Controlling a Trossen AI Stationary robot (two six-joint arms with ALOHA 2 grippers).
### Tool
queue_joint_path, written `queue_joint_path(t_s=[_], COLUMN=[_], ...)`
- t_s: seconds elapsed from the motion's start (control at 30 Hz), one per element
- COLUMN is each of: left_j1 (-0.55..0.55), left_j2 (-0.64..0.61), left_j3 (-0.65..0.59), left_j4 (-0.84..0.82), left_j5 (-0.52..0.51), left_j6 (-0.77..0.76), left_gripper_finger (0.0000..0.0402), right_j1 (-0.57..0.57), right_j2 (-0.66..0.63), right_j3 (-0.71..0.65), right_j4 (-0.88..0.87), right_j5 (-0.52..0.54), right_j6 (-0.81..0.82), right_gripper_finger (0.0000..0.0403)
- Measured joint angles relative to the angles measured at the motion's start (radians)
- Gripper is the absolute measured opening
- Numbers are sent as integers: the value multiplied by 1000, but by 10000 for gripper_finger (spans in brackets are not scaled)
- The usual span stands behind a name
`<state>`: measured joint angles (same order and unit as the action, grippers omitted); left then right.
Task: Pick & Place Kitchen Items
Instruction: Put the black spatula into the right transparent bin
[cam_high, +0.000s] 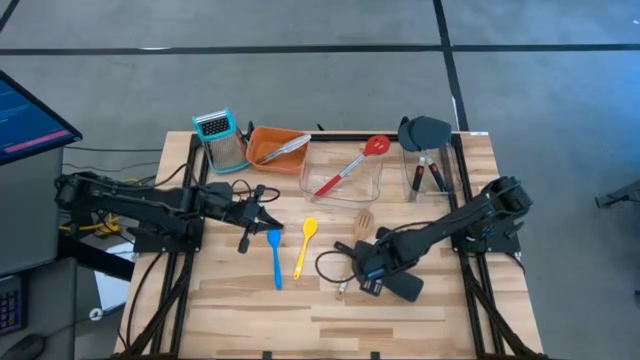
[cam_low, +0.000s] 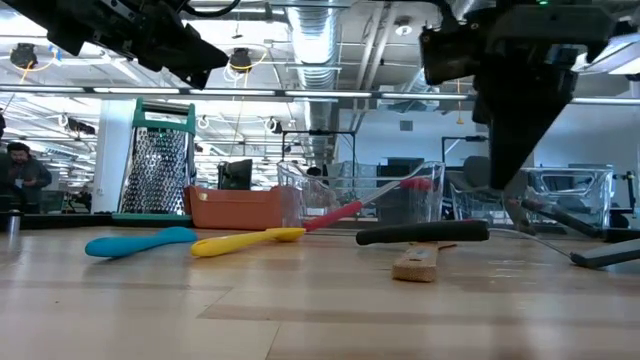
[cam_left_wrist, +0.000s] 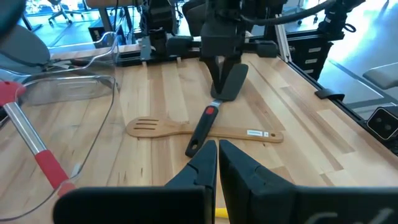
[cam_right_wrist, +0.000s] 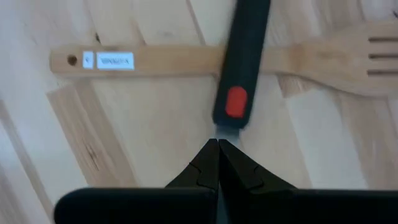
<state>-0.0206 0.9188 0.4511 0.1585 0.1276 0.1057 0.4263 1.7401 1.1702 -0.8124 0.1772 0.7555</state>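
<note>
Fingers of the right gripper (cam_right_wrist: 217, 144) are pressed together, empty, above the thin neck of the black spatula (cam_left_wrist: 205, 124), which lies across the wooden spatula (cam_left_wrist: 186, 129) mid-table — open, grasp it, then lift straight up so the wood underneath stays put. Left gripper (cam_left_wrist: 217, 149) waits nearby, closed and empty.

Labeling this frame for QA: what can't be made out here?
- Black spatula: its blade is hidden under the right arm in the high view.
- Right gripper: shut above the black spatula's metal neck; exactly how far above can't be told.
- Label on the wooden spatula: print too blurred in the right wrist view.
- Orange tray: contents too small in the high view.
</note>
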Motion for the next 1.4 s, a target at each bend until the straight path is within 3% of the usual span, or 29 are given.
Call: queue_joint_path(t_s=[1.23, 1.4], left_j1=[0, 0], left_j2=[0, 0], left_j3=[-1, 0], left_j4=[77, 77], left_j5=[0, 0], left_j6=[55, 55], left_gripper_finger=[3, 3], right_j1=[-78, -80], right_j2=[14, 14], right_j3=[4, 3], right_j4=[34, 27], right_j5=[-55, -53], right_j6=[26, 57], right_gripper_finger=[1, 37])
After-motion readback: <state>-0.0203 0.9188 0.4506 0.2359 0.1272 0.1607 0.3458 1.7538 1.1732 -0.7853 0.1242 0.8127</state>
